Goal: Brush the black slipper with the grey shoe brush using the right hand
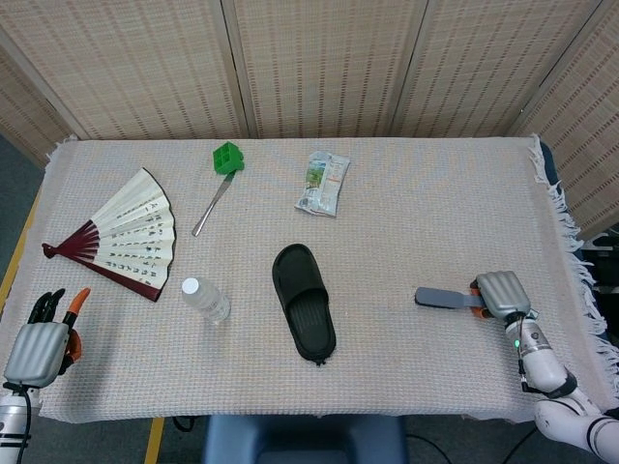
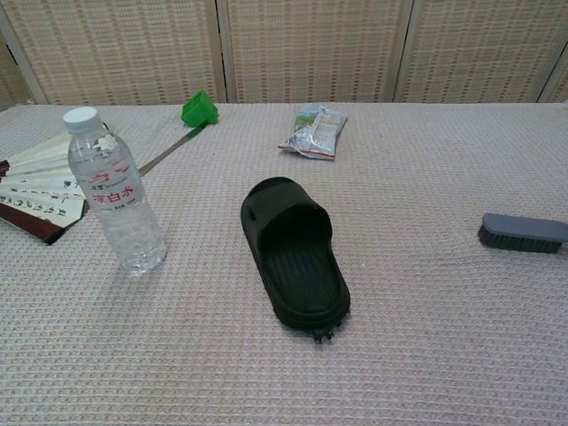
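Note:
The black slipper (image 1: 304, 301) lies sole down in the middle of the table, toe toward the back edge; the chest view shows the slipper (image 2: 294, 251) from the heel end. The grey shoe brush (image 1: 443, 299) lies level to its right, bristles down, and its head shows at the right edge as the brush (image 2: 523, 232) in the chest view. My right hand (image 1: 504, 294) grips the brush's handle end, well right of the slipper. My left hand (image 1: 39, 343) hangs off the front left corner, fingers apart and holding nothing.
A clear water bottle (image 1: 205, 299) stands left of the slipper. A paper fan (image 1: 124, 233) lies at the left. A green-headed tool (image 1: 221, 177) and a snack packet (image 1: 323, 183) lie at the back. The cloth's fringed edge (image 1: 571, 256) runs along the right.

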`<state>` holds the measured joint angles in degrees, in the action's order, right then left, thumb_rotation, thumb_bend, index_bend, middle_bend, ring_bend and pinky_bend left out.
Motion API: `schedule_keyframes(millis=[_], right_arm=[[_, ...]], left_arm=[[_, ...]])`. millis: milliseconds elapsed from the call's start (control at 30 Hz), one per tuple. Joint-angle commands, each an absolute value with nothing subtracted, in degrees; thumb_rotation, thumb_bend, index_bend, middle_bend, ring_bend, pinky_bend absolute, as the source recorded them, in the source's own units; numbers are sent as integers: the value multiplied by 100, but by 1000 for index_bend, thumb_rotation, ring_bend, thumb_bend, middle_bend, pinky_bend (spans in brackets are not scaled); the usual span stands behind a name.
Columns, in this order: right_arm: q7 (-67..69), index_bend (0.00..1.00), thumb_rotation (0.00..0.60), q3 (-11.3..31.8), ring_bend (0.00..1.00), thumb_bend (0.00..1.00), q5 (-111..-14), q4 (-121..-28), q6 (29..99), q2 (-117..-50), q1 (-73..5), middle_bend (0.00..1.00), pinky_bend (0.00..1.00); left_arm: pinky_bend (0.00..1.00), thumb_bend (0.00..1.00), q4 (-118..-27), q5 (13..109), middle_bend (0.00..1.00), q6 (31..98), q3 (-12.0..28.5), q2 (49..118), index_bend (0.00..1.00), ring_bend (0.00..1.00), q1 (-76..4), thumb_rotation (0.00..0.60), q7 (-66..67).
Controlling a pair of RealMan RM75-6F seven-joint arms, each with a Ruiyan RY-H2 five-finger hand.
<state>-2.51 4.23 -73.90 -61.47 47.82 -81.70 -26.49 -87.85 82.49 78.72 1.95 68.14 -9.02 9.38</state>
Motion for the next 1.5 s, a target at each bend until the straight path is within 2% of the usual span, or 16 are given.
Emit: schedule_keyframes(millis=[33,667,967,1100,1200,1500], right_arm=[[-311,852,600,398,754,274,-7348,-6227,4656,-8128,-2697,753,900],[-323,999,600,412,854,366,-7198,-6742,4593,-7836,-2767,868,960],[-424,1000,600,472,923,400,-7026,-6890,4625,-7782,-2785,945,1000],[-407,1000,600,529,959,476,-6873,-6941,4594,-7819,-2796,982,1000],[-246,1000,600,572,993,559,-6912,-6931,4666,-7881,-2794,1000,1000],[1245,1000,600,631,1000,577,-7446,-6775,4666,-7961,-2824,1000,1000]], left_arm=[[63,471,-8791,8267,0,7888,186,6802,0,0,-896,600,922],[73,474,-8856,8371,0,7980,135,6734,0,0,-852,600,843],[76,474,-8890,8337,0,7960,139,6727,0,0,-851,600,869],[80,480,-8893,8339,0,7967,138,6716,0,0,-847,600,855],[82,485,-8891,8341,0,7967,140,6719,0,0,-849,600,857],[82,504,-8903,8344,0,7992,138,6704,0,0,-834,600,850]])
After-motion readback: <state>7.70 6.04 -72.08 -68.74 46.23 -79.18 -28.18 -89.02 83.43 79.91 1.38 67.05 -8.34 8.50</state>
